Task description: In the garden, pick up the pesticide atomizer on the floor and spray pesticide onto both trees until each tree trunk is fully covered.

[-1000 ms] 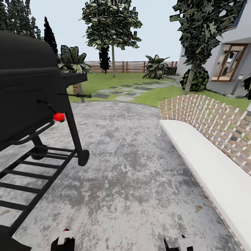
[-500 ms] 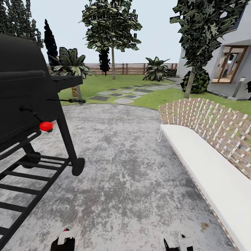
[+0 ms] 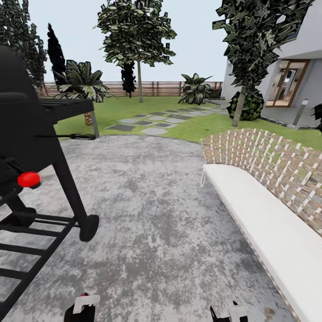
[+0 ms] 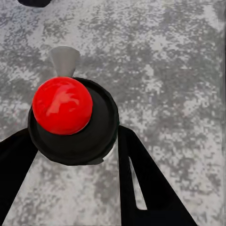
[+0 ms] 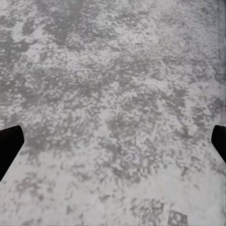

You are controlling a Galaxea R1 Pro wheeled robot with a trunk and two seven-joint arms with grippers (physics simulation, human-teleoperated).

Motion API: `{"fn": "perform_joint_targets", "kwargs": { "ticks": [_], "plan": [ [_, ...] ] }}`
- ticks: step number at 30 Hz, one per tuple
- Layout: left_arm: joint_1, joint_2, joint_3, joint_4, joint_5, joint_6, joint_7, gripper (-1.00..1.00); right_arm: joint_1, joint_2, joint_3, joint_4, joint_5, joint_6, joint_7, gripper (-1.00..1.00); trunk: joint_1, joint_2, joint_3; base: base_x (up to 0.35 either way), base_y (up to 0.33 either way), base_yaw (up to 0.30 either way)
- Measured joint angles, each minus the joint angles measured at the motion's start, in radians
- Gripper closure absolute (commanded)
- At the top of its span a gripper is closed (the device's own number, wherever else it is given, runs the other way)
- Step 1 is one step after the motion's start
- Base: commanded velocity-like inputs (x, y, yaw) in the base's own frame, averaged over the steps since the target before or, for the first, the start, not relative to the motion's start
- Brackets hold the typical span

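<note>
- Now we steer wide of the black grill (image 3: 27, 134) on our left.
- Our left gripper (image 4: 75, 134) looks closed around the pesticide atomizer (image 4: 63, 106). We should grip it tight.
- We head for the two trees (image 3: 136, 31) (image 3: 259, 31) on the lawn ahead.
- Our right gripper (image 5: 115, 136) is wide open and holds nothing. We should mind the white bench (image 3: 268, 223).

mottled grey paving (image 3: 161, 210); black grill (image 3: 31, 147) standing left, white-cushioned wicker bench (image 3: 268, 210) right.
</note>
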Motion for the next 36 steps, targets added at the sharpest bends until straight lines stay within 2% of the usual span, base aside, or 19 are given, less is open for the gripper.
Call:
{"fn": "perform_joint_targets", "kwargs": {
  "ticks": [5, 8, 36],
  "plan": [
    [0.000, 0.050, -0.002, -0.003, 0.002, 0.000, -0.018, 1.00, 0.000, 0.000, 0.000, 0.000, 0.000, 0.000, 0.000, -1.00, 0.000, 0.000, 0.001, 0.340, 0.000, -0.061],
    [0.000, 0.062, -0.005, -0.003, 0.004, 0.001, -0.051, 1.00, 0.000, 0.000, 0.000, 0.000, 0.000, 0.000, 0.000, -1.00, 0.000, 0.000, 0.001, 0.340, 0.000, -0.008],
    [0.001, 0.052, -0.001, -0.001, 0.009, 0.004, -0.047, 1.00, 0.000, 0.000, 0.000, 0.000, 0.000, 0.000, 0.000, -1.00, 0.000, 0.000, 0.001, 0.340, 0.000, 0.000]
  ]
}}
